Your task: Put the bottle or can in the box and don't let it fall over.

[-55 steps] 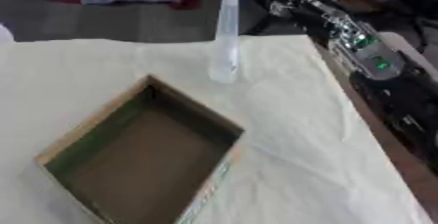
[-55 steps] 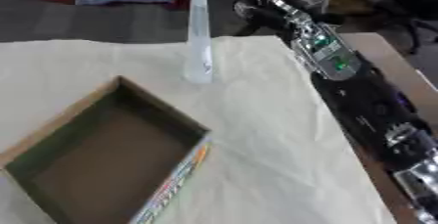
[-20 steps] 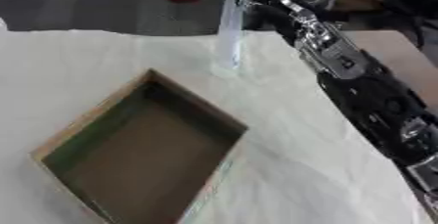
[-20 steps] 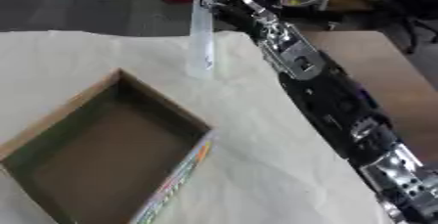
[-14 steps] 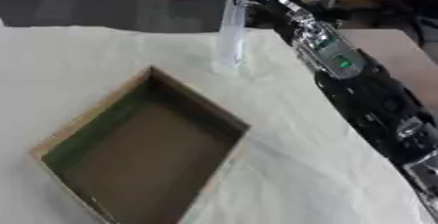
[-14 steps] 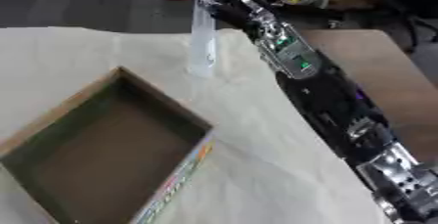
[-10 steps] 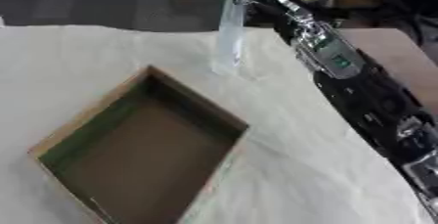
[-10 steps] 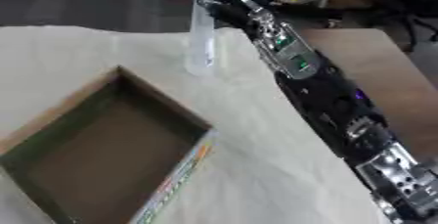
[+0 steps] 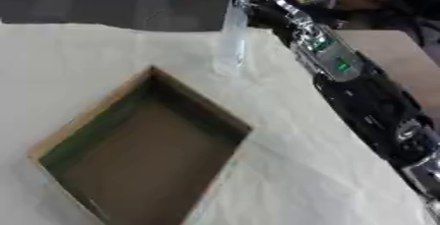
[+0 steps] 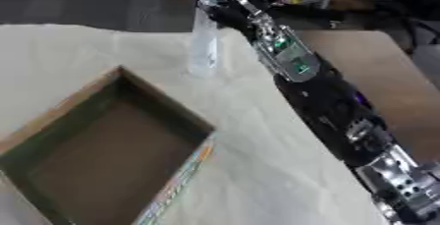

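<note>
A: Left eye view: where does the bottle (image 9: 233,27) stand?

B: It is a tall, slim, clear bottle, upright on the cream cloth (image 9: 77,57) that covers the table, near the far edge. It is outside the box (image 9: 137,145), to the right of the box's far corner.

A: And the box itself?

B: An open cardboard box with green-tinted inner walls and a brown floor, set cornerwise on the cloth, nothing inside it. In the right eye view a printed, coloured strip shows along its near right wall.

A: Which hand is at work?

B: The right hand (image 10: 225,9). Its black and silver arm (image 10: 318,91) runs from the lower right corner up to the bottle, with a green light on the forearm. The hand sits beside the upper part of the bottle, on its right side.

A: Is that hand closed round the bottle?

B: That cannot be told; the dark hand blurs into the dark background there.
</note>
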